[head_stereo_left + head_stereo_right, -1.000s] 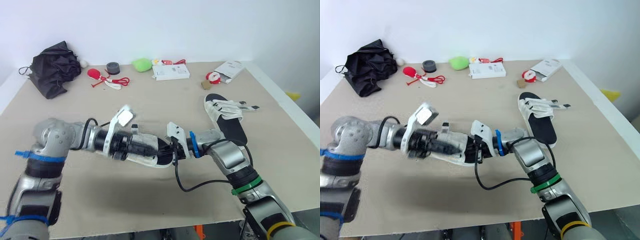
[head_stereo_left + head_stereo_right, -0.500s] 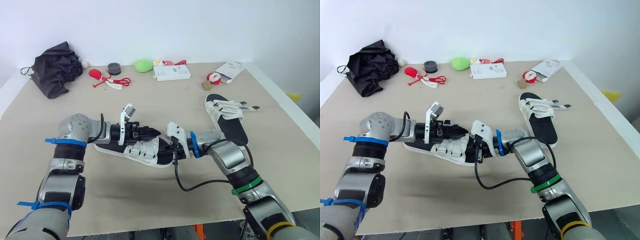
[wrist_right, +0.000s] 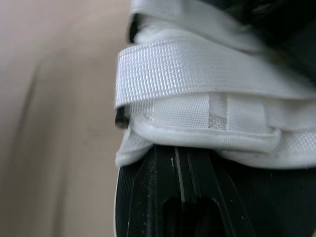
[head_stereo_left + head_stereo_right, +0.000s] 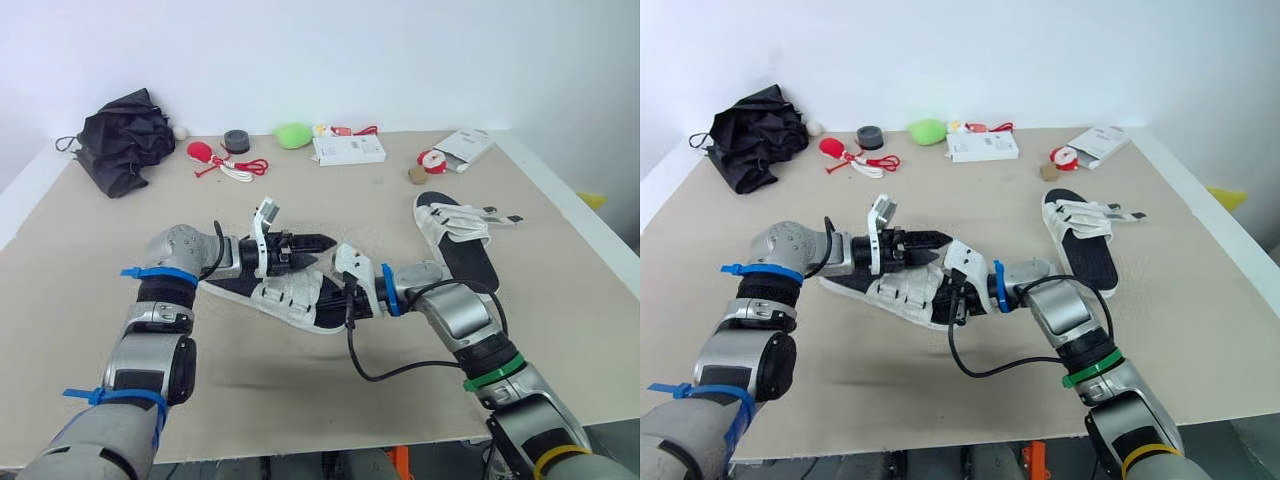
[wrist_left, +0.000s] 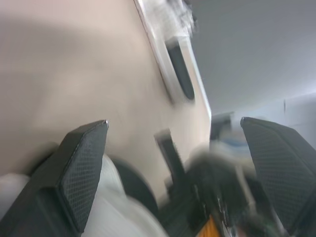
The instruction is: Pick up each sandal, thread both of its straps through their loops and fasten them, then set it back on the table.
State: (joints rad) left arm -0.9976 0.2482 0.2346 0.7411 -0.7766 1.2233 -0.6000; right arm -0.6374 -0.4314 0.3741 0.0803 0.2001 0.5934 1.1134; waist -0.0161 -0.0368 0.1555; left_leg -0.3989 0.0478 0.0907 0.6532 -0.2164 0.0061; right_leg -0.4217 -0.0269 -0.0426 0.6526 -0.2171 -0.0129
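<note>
A white-strapped sandal with a black sole (image 4: 283, 296) lies mid-table, its right end flat on the surface. My right gripper (image 4: 345, 302) is shut and rests on that end; the right wrist view shows its white strap (image 3: 197, 69) up close over the black sole. My left gripper (image 4: 318, 247) hovers just above the sandal's straps, pointing right. Its fingers (image 5: 81, 168) stand wide apart with nothing between them. The second sandal (image 4: 456, 238) rests flat at the right with its straps loose and sticking out sideways.
Along the far edge lie a black bag (image 4: 122, 140), a red item with cord (image 4: 205, 152), a black tape roll (image 4: 237, 140), a green object (image 4: 293, 134), a white box (image 4: 349, 149) and a white booklet (image 4: 462, 148).
My left gripper has opened and come down towards the sandal's straps, with the forearm swung back. The right gripper stayed shut. The camera shifted slightly.
</note>
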